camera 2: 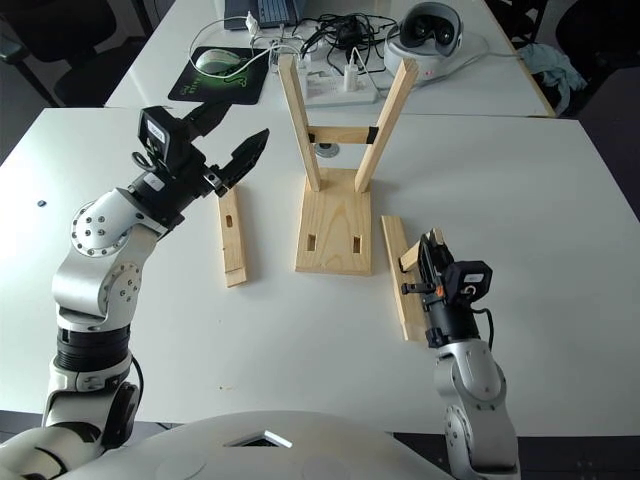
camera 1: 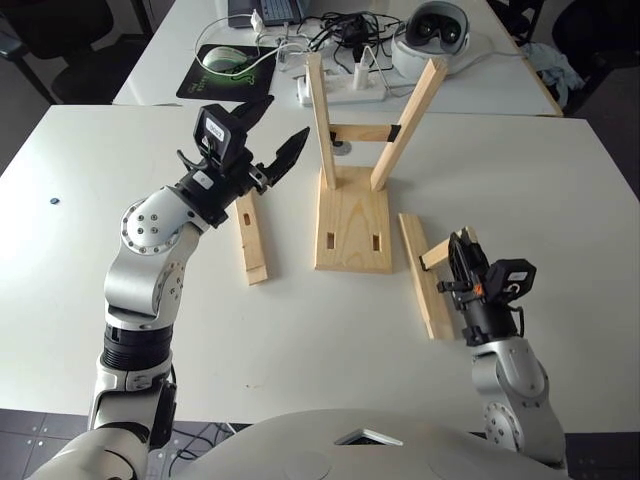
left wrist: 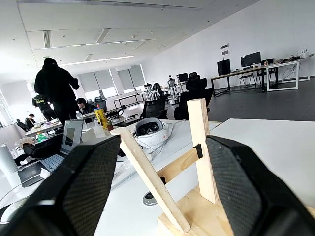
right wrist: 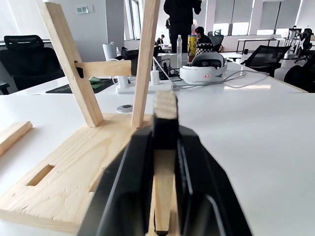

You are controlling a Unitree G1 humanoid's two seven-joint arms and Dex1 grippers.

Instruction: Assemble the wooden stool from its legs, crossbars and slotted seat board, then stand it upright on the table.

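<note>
**Stool assembly, half built.** The seat board (camera 1: pixel 352 232) lay flat on the table (camera 1: pixel 560 200), with two upright legs (camera 1: pixel 320 120) and a fitted crossbar (camera 1: pixel 360 132) at its far end. The right claw (camera 1: pixel 460 258) was closed on the second crossbar (right wrist: pixel 165 147), just beside the right loose leg (camera 1: pixel 425 275). The left claw (camera 1: pixel 288 116) was spread wide above the left loose leg (camera 1: pixel 252 240). It was judged that the held crossbar should be kept square to a leg while being seated.

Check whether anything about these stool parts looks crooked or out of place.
Nothing looks spilled or broken. The two standing legs lean apart in a V above the seat board rather than square to it, though that may be by design. Its two near slots are empty.
</note>
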